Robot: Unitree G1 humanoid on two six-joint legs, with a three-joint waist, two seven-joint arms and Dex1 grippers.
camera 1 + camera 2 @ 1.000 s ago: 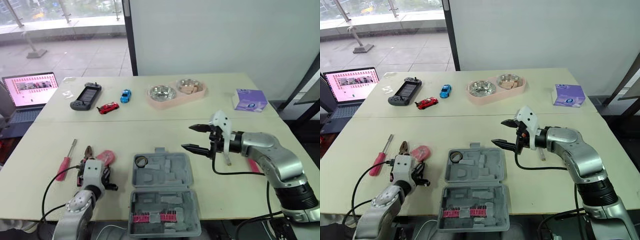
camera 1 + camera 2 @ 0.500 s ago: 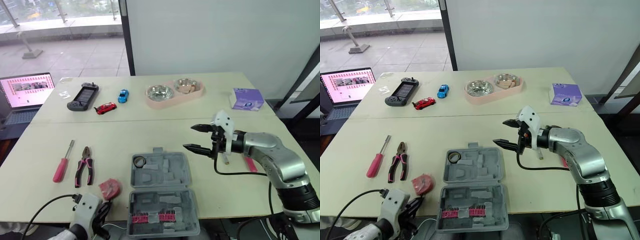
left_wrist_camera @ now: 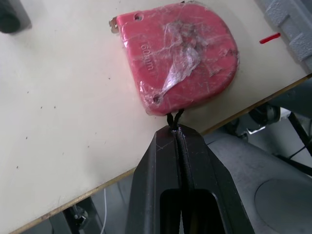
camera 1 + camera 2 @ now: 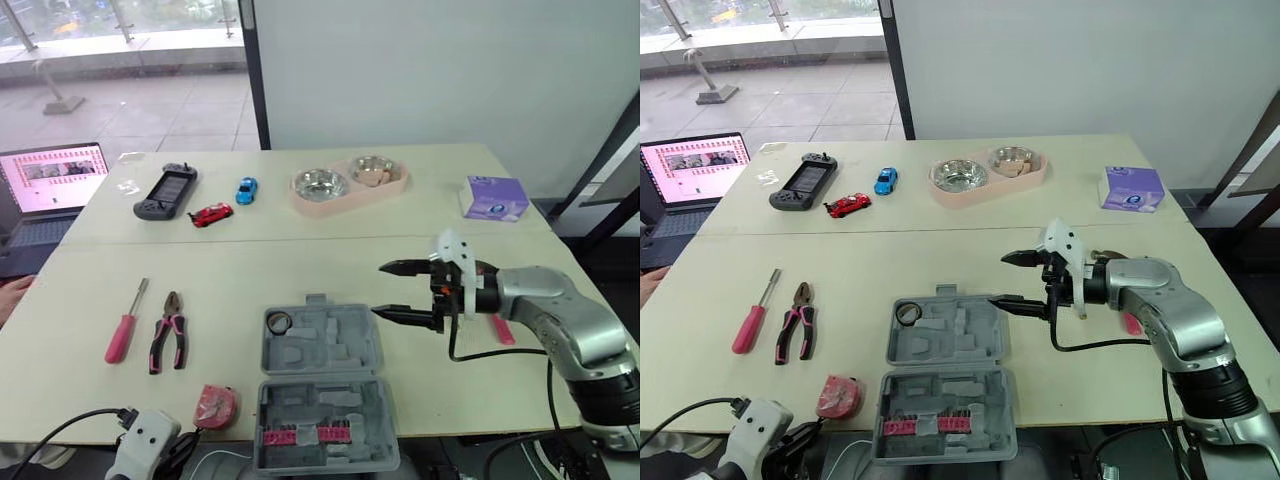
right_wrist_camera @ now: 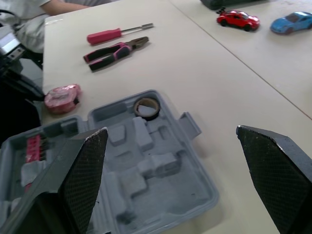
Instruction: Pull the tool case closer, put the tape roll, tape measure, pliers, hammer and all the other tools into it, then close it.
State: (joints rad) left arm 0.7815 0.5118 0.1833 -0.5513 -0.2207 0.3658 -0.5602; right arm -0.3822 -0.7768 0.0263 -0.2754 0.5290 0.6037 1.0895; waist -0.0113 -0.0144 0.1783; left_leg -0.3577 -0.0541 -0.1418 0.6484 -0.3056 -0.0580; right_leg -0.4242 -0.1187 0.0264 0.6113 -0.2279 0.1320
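Tape measure (image 3: 180, 58) cord (image 3: 172, 118) sits pinched in left hand (image 3: 177, 129).

The laptop (image 4: 50, 185) is cut off by the left edge. A pink tool (image 4: 500, 330) lies mostly hidden behind the right arm (image 4: 560, 310). The cord of the tape measure (image 3: 180, 58) vanishes between the pressed fingers of the left claw (image 3: 176, 129).

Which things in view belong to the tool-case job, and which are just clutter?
Job: tool case, tape roll, tape measure, pliers, screwdriver.
Clutter: laptop, game controller, red toy car, blue toy car, pink double bowl, tissue box.
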